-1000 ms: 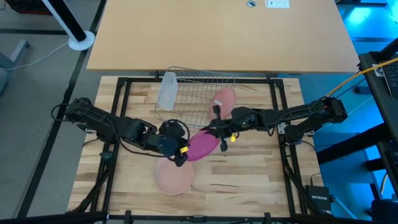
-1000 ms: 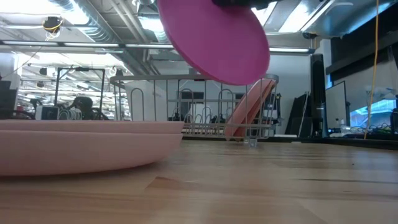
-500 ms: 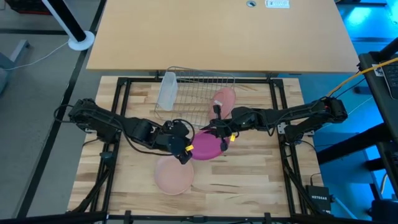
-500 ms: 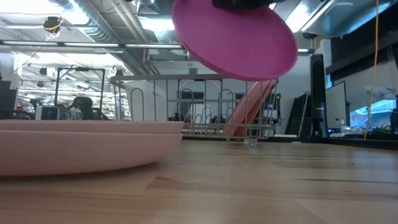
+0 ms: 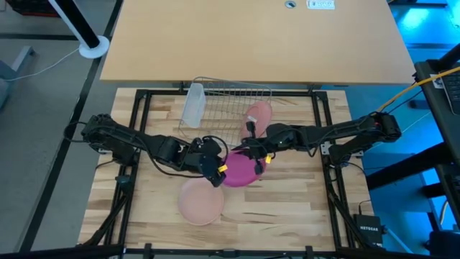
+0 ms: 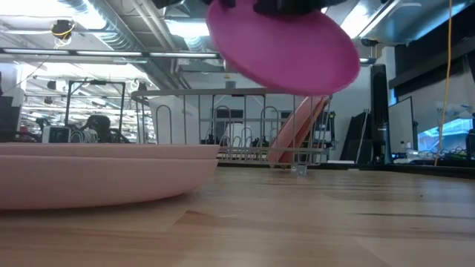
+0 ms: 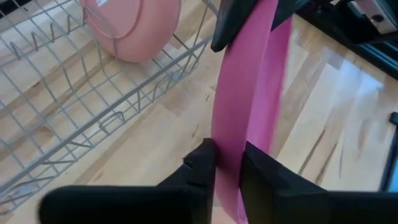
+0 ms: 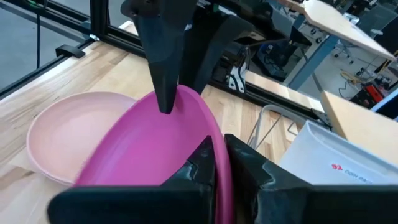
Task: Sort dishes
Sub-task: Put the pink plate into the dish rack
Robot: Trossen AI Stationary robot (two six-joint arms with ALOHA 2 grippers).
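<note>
with my left gripper point(image 7: 227, 168) and right gripper point(image 8: 217, 163) both pinching opposite rims of the round flat magenta plastic plate point(image 5: 238, 169), held above the table near the silver wire rack point(image 5: 230, 101), i should release one side only once the other grip is firm.

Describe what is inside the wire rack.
One pink plate stands tilted on edge in the rack. A white plastic bin lies at its left end. The arms hide part of its front edge.
</note>
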